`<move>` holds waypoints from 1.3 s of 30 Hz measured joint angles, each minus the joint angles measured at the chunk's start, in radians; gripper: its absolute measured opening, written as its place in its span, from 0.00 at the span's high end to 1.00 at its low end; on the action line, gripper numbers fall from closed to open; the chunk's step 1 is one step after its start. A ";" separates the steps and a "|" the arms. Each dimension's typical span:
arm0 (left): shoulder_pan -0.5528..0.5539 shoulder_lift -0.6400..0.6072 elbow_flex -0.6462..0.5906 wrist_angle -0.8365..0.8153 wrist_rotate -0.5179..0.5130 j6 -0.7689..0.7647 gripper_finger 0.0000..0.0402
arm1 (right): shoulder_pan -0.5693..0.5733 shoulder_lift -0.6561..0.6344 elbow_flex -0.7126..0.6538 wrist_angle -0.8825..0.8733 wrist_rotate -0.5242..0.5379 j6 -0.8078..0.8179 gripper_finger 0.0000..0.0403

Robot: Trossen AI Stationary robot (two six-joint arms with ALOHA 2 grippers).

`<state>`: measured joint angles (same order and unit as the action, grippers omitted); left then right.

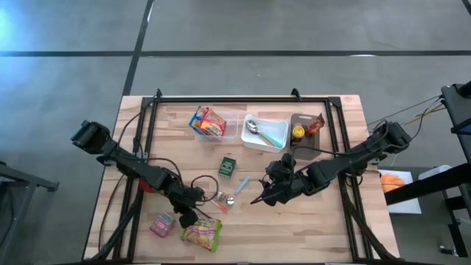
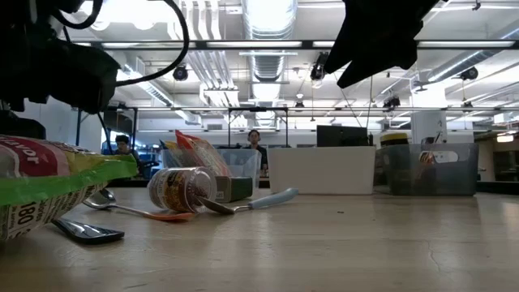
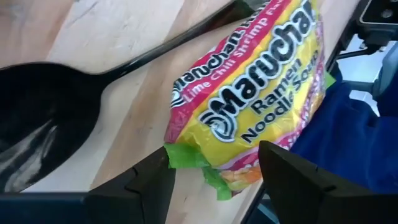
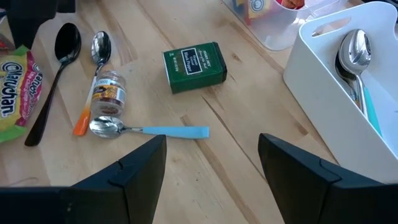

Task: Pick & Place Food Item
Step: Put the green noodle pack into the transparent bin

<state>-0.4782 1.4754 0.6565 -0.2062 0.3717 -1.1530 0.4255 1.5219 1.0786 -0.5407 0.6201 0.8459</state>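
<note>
your left gripper [image 1: 188, 218] sits low at the near edge of the table, fingers [image 3: 149, 180] parted, with the ramen noodle packet [image 3: 255, 106] lying flat on the wood between and just ahead of them; the pictures don't settle whether the pads touch it, so log it as released or unclear. a black spoon [image 3: 43, 118] lies right beside the packet. your right gripper [image 4: 211, 168] hovers mid-table with fingers apart and holding nothing, looking down on a green pepper tin [image 4: 194, 66], a small spice jar [image 4: 107, 92] on its side, a blue-handled spoon [image 4: 149, 129] and the white bin [image 4: 329, 93] holding spoons.
</note>
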 joint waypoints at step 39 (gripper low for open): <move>-0.001 -0.140 -0.067 0.207 -0.090 0.001 1.00 | 0.011 0.000 0.000 -0.001 0.001 0.000 0.37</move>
<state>-0.4789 1.3355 0.5900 0.0012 0.2815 -1.1519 0.4366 1.5222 1.0786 -0.5415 0.6209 0.8455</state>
